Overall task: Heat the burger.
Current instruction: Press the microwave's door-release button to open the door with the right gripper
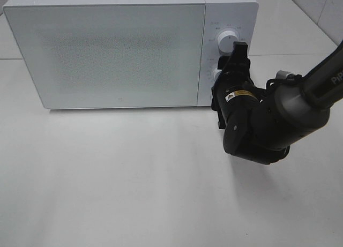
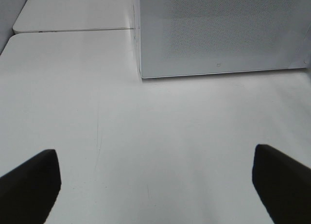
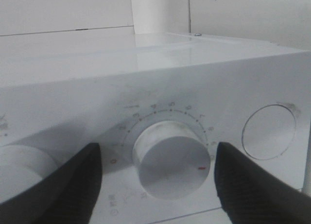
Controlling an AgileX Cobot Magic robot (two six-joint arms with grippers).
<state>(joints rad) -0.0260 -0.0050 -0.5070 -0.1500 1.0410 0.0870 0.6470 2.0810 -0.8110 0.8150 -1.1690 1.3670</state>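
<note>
a plain white table (image 1: 107, 193) fills the scene under soft, even light — a white microwave (image 1: 107, 49) stands toward its far edge, door shut. pale tiles (image 1: 321, 8) show beyond the far right corner.

- I have the microwave (image 1: 107, 49) standing at the back of the surface (image 1: 134, 193), with its door facing my high camera.
- Its control panel (image 1: 238, 14) lies to the right of the door, with the upper knob (image 1: 228, 39) above the lower knob (image 3: 170, 158).
- My right gripper (image 1: 237, 57) sits just in front of that panel, with the lower knob between its fingers (image 3: 68, 185).
- My left gripper (image 2: 155, 185) hangs over the surface in front of the microwave, well apart from it.
</note>
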